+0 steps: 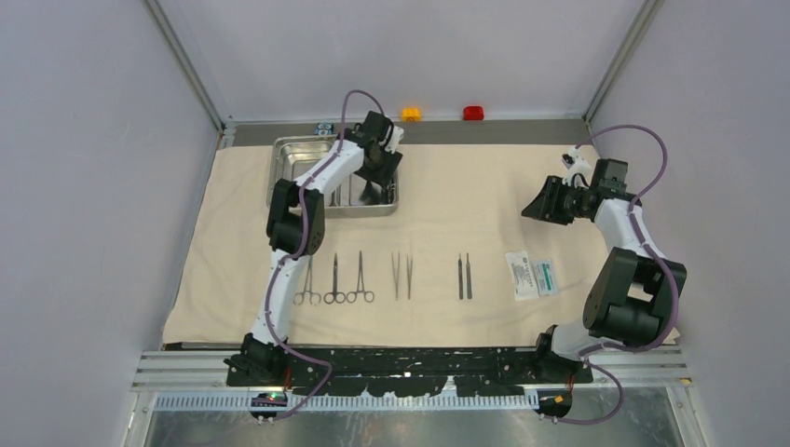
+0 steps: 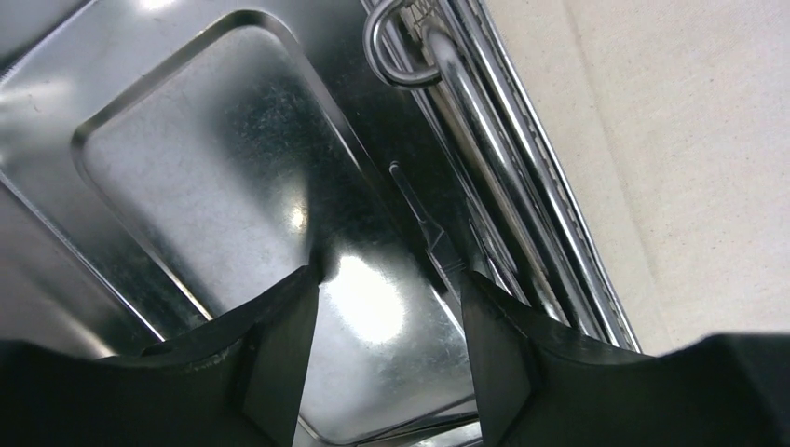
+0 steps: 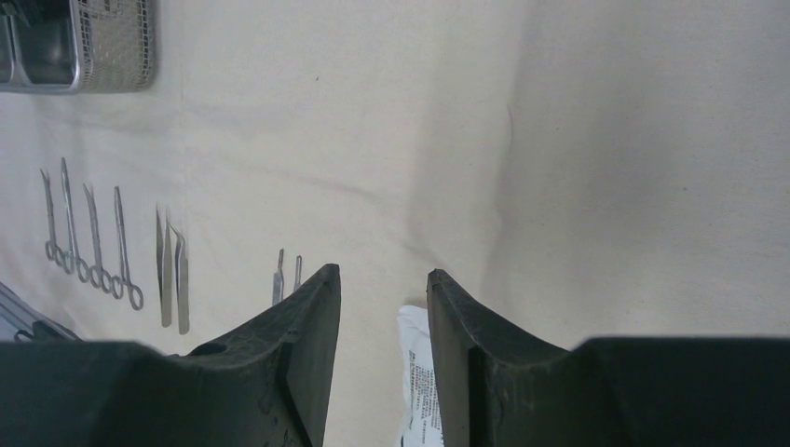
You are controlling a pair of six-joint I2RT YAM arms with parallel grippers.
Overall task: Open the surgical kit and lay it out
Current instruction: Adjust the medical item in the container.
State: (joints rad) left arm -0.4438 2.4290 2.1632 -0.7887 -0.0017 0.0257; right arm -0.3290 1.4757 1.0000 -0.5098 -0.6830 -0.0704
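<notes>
Left tool [image 2: 389, 284] spread open over tray [image 2: 214, 177], likely reaching thin tool [image 2: 424, 223] | right tool [image 3: 384, 279] open, idle above cloth [image 3: 606, 140] | forceps [image 1: 334, 279] rowed for access

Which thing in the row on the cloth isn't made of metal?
The white-and-green packet at the row's right end; the others are slim steel tools.

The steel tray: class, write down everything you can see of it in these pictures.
The steel tray is shiny and rectangular, with rounded corners and a raised rim; its floor mirrors the lights. It lies flat on the beige cloth, at the far left corner. The left gripper hangs open over its right half, where a thin tool lies on the bottom. Whether the fingers touch the metal cannot be told.
</notes>
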